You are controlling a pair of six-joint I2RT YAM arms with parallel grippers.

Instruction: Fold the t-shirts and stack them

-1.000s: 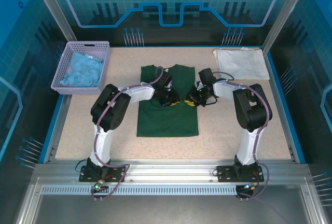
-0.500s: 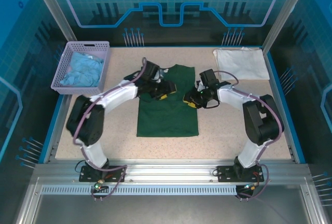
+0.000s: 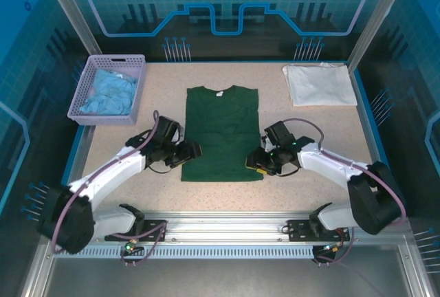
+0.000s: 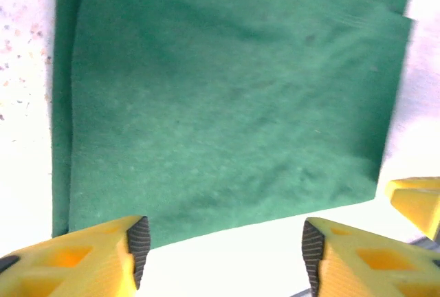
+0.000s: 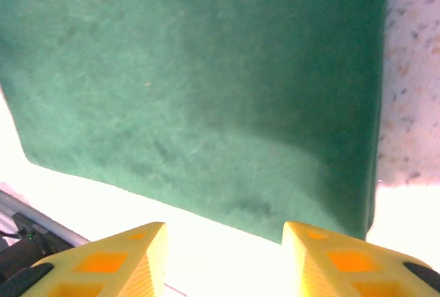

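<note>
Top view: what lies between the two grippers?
In the top view, the lower end of the green shirt, flat on the table; the left gripper and right gripper flank it, both open.

Bright, even overhead light; wrist views blown-out white, slightly blurred.

Since 1 s ago both arms came back off the green shirt's (image 3: 222,132) middle, L gripper (image 3: 189,152) now by its near-L corner, R gripper (image 3: 256,162) by near-R corner, fingers apart, shirt uncovered, flat.
</note>
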